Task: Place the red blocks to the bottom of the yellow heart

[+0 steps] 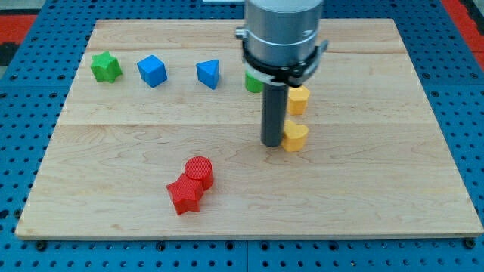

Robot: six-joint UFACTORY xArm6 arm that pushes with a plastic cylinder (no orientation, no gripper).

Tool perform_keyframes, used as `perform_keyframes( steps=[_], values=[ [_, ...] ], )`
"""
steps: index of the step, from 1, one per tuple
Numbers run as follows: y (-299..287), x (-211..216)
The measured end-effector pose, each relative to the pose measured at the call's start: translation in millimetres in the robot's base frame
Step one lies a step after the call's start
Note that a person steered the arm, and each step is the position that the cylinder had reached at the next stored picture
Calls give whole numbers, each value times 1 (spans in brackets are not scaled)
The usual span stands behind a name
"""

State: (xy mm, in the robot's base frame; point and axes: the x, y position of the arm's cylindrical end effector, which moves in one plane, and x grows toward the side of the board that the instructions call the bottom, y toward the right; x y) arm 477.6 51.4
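Observation:
A red cylinder (200,171) and a red star (184,195) sit touching each other near the board's bottom, left of centre. The yellow heart (295,137) lies right of centre. My tip (271,142) stands right against the heart's left side, well to the upper right of the red blocks. A yellow hexagon-like block (299,99) sits just above the heart.
A green star (106,67), a blue cube (152,71) and a blue triangular block (209,73) line the top left of the wooden board (378,189). A green block (253,81) is partly hidden behind the arm's body (281,38).

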Motion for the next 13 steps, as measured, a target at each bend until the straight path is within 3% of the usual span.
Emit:
perform_keyframes(
  steps=[1, 2, 3, 4, 5, 6, 7, 9, 11, 13],
  values=[
    [24, 0],
    [-23, 1],
    [-140, -4],
    [-208, 40],
    [-202, 86],
    [-153, 104],
    [-96, 107],
    [-156, 81],
    [-61, 72],
    [-23, 86]
  ],
)
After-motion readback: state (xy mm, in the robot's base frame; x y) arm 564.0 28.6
